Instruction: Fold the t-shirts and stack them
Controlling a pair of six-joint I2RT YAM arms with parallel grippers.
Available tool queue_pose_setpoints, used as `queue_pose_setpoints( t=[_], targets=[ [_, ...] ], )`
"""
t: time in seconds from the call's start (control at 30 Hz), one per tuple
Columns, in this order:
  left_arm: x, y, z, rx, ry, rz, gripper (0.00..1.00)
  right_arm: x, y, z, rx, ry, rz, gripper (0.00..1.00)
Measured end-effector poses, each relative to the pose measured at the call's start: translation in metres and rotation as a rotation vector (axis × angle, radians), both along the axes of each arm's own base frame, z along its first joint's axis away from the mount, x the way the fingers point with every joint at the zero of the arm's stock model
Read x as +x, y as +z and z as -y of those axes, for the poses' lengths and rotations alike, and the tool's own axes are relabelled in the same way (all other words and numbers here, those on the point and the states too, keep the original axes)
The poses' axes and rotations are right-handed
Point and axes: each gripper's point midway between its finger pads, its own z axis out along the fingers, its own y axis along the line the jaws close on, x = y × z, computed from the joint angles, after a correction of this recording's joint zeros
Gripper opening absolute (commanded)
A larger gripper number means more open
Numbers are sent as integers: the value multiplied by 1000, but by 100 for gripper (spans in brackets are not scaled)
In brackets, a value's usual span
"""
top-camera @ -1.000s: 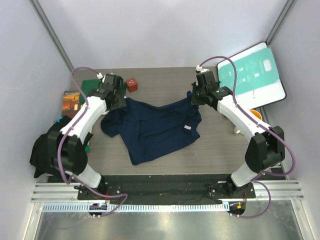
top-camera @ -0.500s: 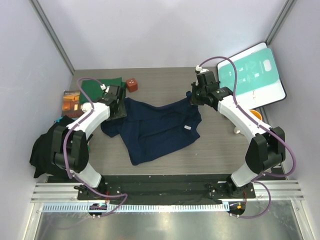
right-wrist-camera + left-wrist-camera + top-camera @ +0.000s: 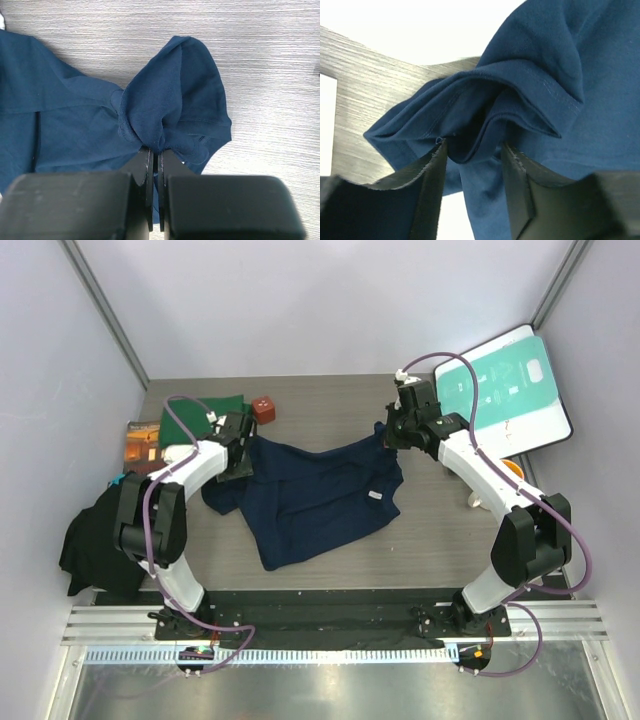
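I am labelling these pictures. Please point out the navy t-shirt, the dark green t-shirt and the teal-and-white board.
navy t-shirt (image 3: 320, 495): top external view, middle of its body.
dark green t-shirt (image 3: 188, 422): top external view, flat visible part.
teal-and-white board (image 3: 510, 380): top external view, teal face.

Green t-shirt (image 3: 200, 412) — partly hidden behind left arm (image 3: 190, 465).

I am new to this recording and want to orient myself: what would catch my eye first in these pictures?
The navy t-shirt lies crumpled across the middle of the table. The right gripper is shut on its far right edge, while the left gripper straddles a fold at its far left edge, jaws apart. A teal-and-white board sits at the far right corner.
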Motion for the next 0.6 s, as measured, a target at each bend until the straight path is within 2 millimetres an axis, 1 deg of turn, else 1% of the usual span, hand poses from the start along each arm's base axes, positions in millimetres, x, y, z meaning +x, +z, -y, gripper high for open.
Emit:
queue_pose_setpoints(
  t=[0.13,0.17,0.23,0.27,0.3,0.43,0.53,0.6],
  targets=[
    [2,-7,-1,7,3,-6,41,0,-2,1,3,0,-3,1],
    [3,-8,-1,9,4,-8,33,0,-2,1,4,0,-5,1],
    [3,-10,-1,10,7,-10,29,-1,-4,1,3,1,-9,1],
    [3,-10,-1,10,8,-9,20,-1,-4,1,3,1,-10,1],
    [3,-10,-2,12,10,-7,15,-1,-5,1,4,1,-10,1],
    [3,-10,-3,18,22,-1,0,-1,-5,1,7,0,-11,1],
    [2,-8,-3,11,31,5,0,-1,-5,1,8,-1,-11,1],
    [2,-3,-3,4,33,15,0,-1,-5,1,10,-2,-12,1]
  ],
)
